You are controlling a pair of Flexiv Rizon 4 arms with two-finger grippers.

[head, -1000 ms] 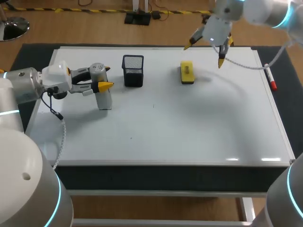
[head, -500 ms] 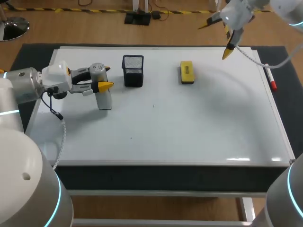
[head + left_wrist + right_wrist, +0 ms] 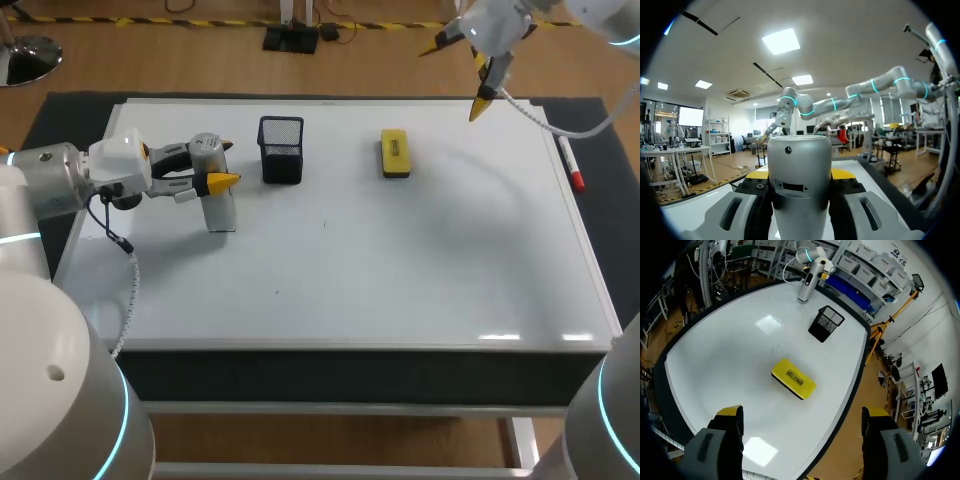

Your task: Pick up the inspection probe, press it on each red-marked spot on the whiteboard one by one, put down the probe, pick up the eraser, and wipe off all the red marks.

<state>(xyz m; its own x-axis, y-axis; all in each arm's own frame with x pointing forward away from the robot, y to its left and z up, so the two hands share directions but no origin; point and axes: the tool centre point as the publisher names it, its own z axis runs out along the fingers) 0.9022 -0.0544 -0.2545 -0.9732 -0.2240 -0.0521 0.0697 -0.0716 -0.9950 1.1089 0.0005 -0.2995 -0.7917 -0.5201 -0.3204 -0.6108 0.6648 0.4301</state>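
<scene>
The grey cylindrical inspection probe (image 3: 220, 212) stands upright on the white whiteboard (image 3: 400, 270) at the left of the frame, clamped between the fingers of the left gripper (image 3: 218, 165); no red marks can be made out, so it is best lifted straight and pressed squarely, never dragged. The right gripper (image 3: 454, 78) hangs at the upper right, fingers spread wide and empty, beyond the yellow block eraser (image 3: 395, 153) at upper middle; its descent is best saved until the probe is set down.
</scene>
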